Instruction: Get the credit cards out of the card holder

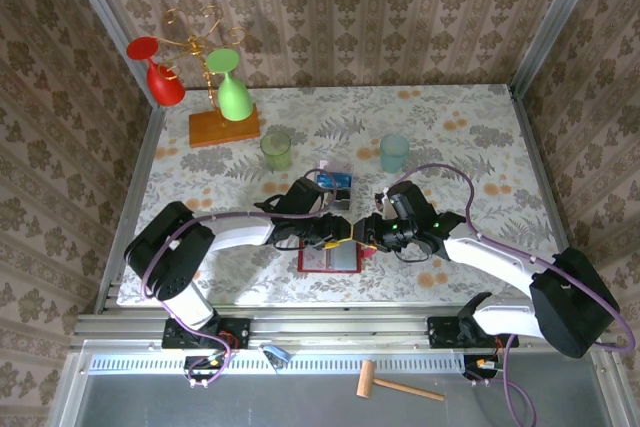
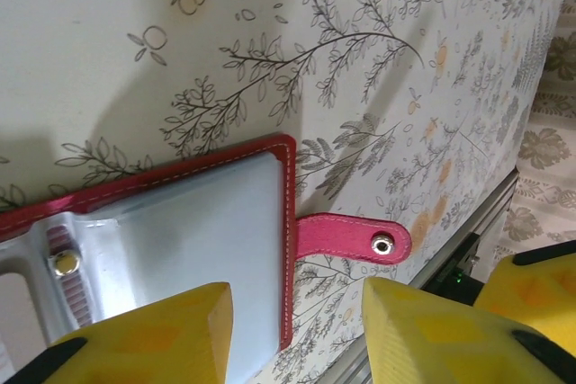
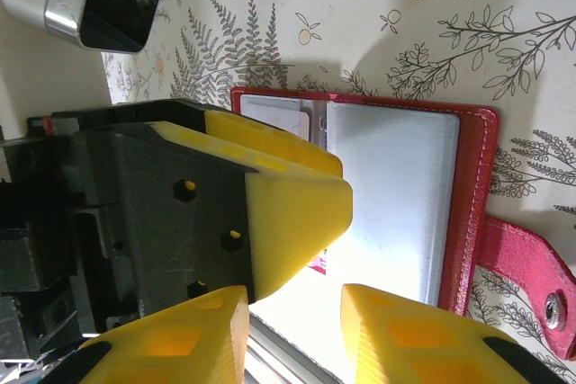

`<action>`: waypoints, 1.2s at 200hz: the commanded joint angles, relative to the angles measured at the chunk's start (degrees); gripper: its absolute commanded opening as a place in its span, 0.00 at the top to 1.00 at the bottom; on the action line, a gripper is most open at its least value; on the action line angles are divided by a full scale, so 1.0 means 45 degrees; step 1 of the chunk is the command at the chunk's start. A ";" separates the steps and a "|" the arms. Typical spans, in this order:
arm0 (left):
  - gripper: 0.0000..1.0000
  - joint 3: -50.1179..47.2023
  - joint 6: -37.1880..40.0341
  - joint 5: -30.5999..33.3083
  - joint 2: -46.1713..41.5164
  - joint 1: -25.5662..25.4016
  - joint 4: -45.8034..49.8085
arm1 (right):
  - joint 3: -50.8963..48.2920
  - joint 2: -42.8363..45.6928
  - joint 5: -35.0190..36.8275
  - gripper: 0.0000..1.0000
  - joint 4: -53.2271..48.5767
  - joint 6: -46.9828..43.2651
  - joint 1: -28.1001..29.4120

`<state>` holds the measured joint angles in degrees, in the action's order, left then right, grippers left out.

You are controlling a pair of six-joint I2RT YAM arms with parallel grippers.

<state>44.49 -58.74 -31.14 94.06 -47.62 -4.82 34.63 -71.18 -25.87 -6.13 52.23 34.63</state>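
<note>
The red card holder (image 1: 328,259) is laid open on the flowered table (image 1: 470,137) near its front edge, with its strap tab (image 2: 346,238) lying flat beside it. The left pincer (image 2: 297,312) is held spread over the holder's edge. The right pincer (image 3: 295,321) is likewise parted, and nothing is seen gripped between its fingers.

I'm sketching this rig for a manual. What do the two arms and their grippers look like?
The left arm and right arm have white links, black joint housings and purple cables looping alongside. The left gripper and right gripper are black blocks tipped by chunky yellow fingers.
</note>
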 commanded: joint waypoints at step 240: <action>0.72 -0.2660 0.1398 0.0801 -0.3407 0.1558 0.2102 | 0.2828 -0.4968 -0.0580 0.73 0.1094 0.0440 0.1732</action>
<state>34.04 -54.13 -28.40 79.64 -41.08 2.85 44.91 -91.37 -27.49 -1.50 53.78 41.45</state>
